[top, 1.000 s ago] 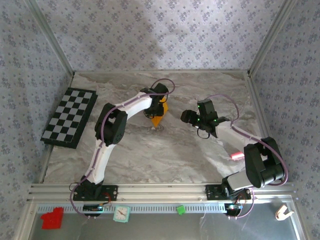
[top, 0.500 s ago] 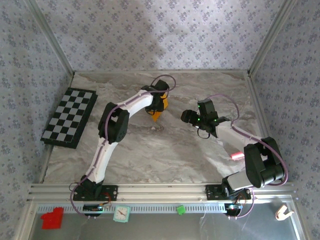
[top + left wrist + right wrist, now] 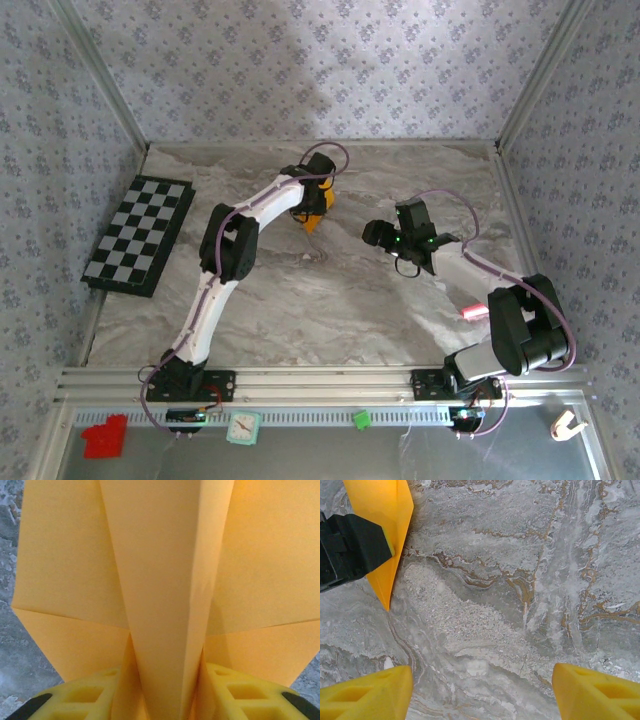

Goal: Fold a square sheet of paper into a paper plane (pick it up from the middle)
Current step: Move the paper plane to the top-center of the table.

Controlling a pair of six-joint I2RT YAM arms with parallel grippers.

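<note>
From above, the left gripper (image 3: 314,203) reaches over the far middle of the table (image 3: 300,300) and is part open around the orange paper plane (image 3: 316,216). The plane's nose points to the front, low along the marble, and whether the tip touches it is hard to tell. The right gripper (image 3: 380,233) hangs to its right, apart from the plane. A checkered mat (image 3: 140,235) lies by the left wall.

In the left wrist view, the plane's middle fold stands between the yellow fingers (image 3: 85,700), with the wings spreading to either side.

In the right wrist view, the right gripper stands wide over bare marble with nothing between its fingers (image 3: 370,695). The plane lies low at upper left.
</note>
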